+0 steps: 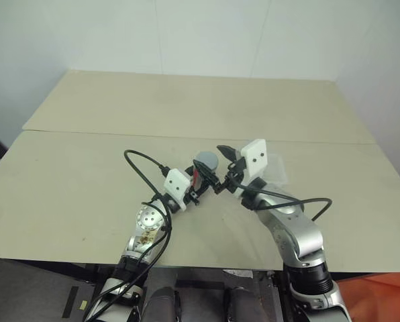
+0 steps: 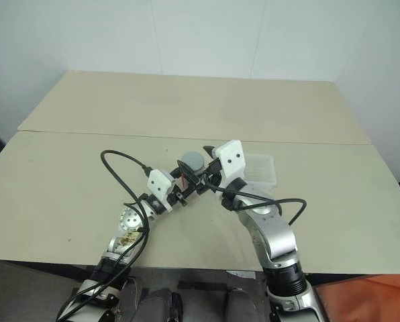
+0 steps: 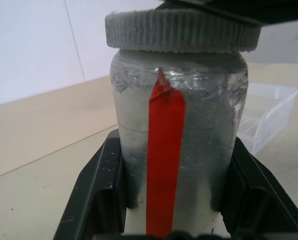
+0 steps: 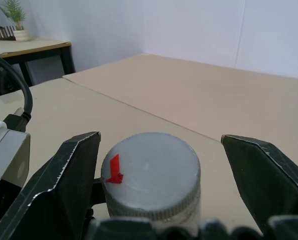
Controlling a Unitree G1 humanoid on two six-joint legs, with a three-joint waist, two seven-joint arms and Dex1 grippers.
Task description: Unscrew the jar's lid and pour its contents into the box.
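Note:
The silvery-grey jar [image 3: 199,125], marked with a red strip, is held upright above the table with my left gripper [image 3: 175,145] shut on its body. Its ribbed grey lid [image 4: 151,170] sits on top and carries a small red mark. My right gripper [image 4: 161,139] is open, with one finger [image 4: 64,185] on each side of the lid and a gap on both sides. Both grippers meet over the table's middle [image 1: 210,171]. The clear plastic box [image 2: 259,168] rests on the table just right of the right gripper. The contents are hidden inside the jar.
The beige table [image 1: 86,181] has a seam running across it behind the grippers. Black cables [image 1: 143,168] loop off the left wrist. A side table with a potted plant [image 4: 16,22] stands off beyond the table's edge.

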